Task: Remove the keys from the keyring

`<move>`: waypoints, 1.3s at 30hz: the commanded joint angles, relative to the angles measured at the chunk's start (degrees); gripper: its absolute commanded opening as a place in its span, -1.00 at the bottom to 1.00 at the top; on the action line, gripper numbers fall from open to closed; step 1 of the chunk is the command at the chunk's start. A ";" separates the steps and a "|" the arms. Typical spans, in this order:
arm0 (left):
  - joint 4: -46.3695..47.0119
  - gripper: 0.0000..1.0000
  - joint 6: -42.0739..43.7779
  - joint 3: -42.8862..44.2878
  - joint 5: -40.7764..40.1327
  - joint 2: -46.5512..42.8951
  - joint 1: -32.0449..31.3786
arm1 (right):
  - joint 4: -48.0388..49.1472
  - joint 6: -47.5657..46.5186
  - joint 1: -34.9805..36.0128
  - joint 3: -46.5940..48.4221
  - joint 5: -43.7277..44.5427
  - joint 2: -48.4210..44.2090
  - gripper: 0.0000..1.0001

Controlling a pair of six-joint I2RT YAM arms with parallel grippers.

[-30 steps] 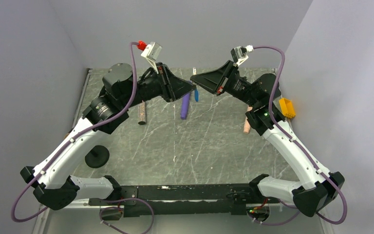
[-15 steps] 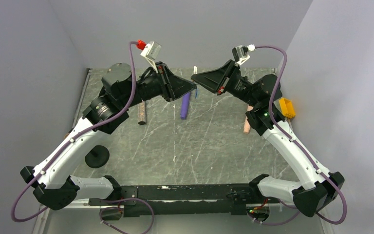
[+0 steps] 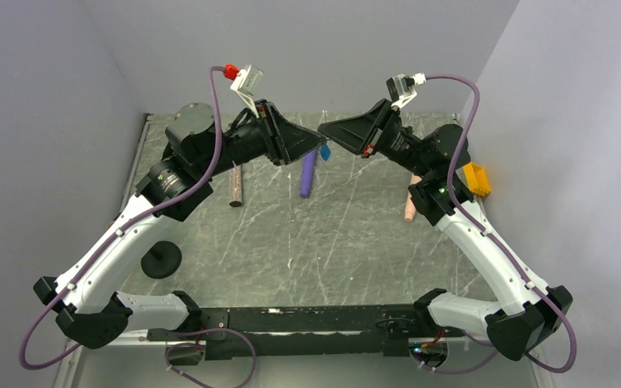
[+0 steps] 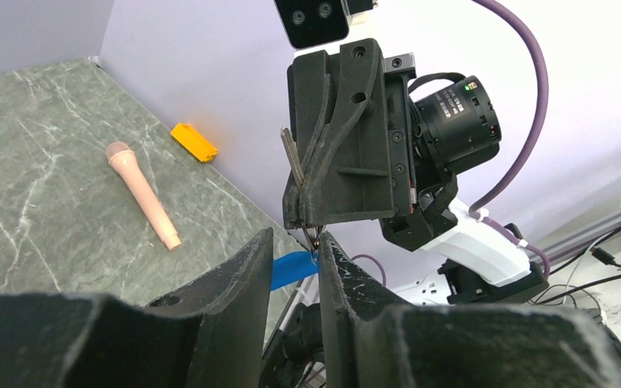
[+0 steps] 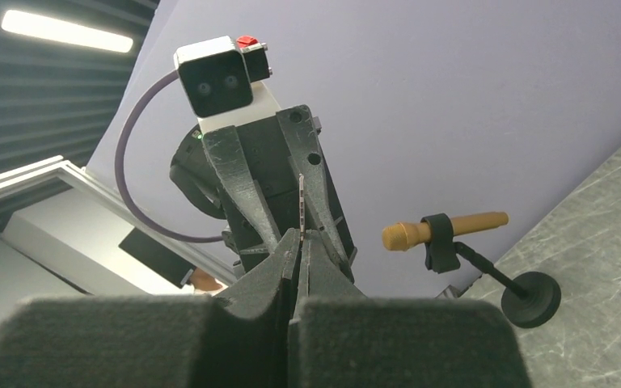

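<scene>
**Both arms raised over the grey marbled table [image 3: 331, 242], gripper tips meeting above its far half.**

- The left gripper [image 4: 295, 238] has its jaws drawn close on the keyring [image 4: 291, 269], a small blue oblong tag. One end of the tag is covered by the gripper's own finger. A thin wire ring rises from the tag toward the opposite tips.
- The right gripper [image 5: 299, 242] is clamped on a key [image 4: 291, 158], a thin grey metal strip that stands up out of its closed fingers. From the right wrist the key is seen edge-on, and the fingers hide the ring and tag.
- From above, the keyring [image 3: 324, 153] shows just under the two tips, clear of the table. The gripper bodies block the point of contact.

A purple wand [image 3: 307, 175] lies on the table below the tag. A peach toy microphone [image 4: 141, 194] and a yellow block [image 4: 193, 141] lie well apart, on the right arm's side by the wall. A brown-headed toy microphone [image 5: 445, 230] is clipped to a black stand behind the left arm.
</scene>
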 commanded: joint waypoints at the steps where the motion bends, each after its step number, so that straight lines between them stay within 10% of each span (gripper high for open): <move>1: 3.88 -0.41 -1.55 1.19 1.52 -1.18 0.59 | 5.26 -0.15 0.21 -0.25 -1.05 -1.46 -1.00; 28: -0.58 -1.00 -2.29 4.61 1.94 1.64 0.87 | 7.38 -1.07 0.56 -1.55 -1.70 -2.68 -0.99; 39: -6.04 -1.00 0.61 7.48 4.80 2.19 1.91 | 3.38 -3.82 0.26 -0.66 -1.81 -3.80 0.51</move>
